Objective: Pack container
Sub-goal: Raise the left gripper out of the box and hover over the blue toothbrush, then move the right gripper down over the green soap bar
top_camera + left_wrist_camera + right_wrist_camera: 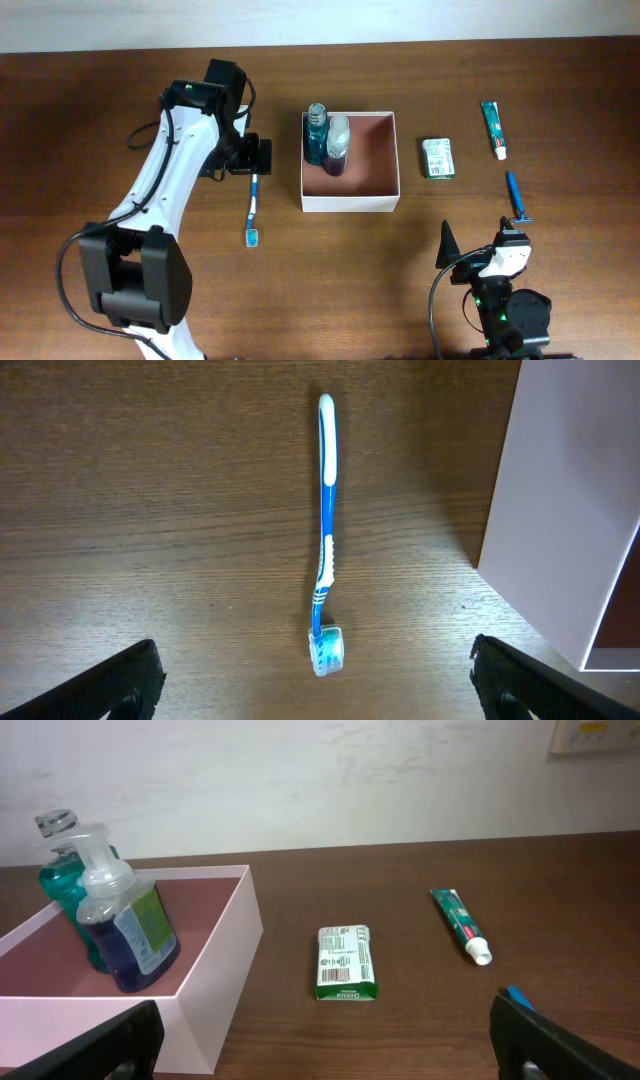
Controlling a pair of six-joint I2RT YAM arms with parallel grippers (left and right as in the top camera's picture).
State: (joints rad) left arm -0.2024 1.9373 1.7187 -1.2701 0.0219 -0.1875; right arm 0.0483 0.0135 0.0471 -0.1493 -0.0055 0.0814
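The container (350, 203), a square white-walled box with a reddish-brown inside, stands mid-table. It holds a teal bottle (317, 135) and a blue pump bottle (338, 147) in its left part. A blue-and-white toothbrush (254, 210) lies on the table left of the box. My left gripper (250, 157) hovers open and empty above it. In the left wrist view the toothbrush (325, 530) lies between the spread fingers (315, 680), with the box wall (560, 510) at the right. My right gripper (482, 250) is open and empty near the front edge.
Right of the box lie a green soap packet (437, 158), a toothpaste tube (493, 128) and a blue razor (517, 195). The right wrist view shows the box (215, 970), the packet (347, 963), the tube (460, 923) and the razor's tip (518, 997).
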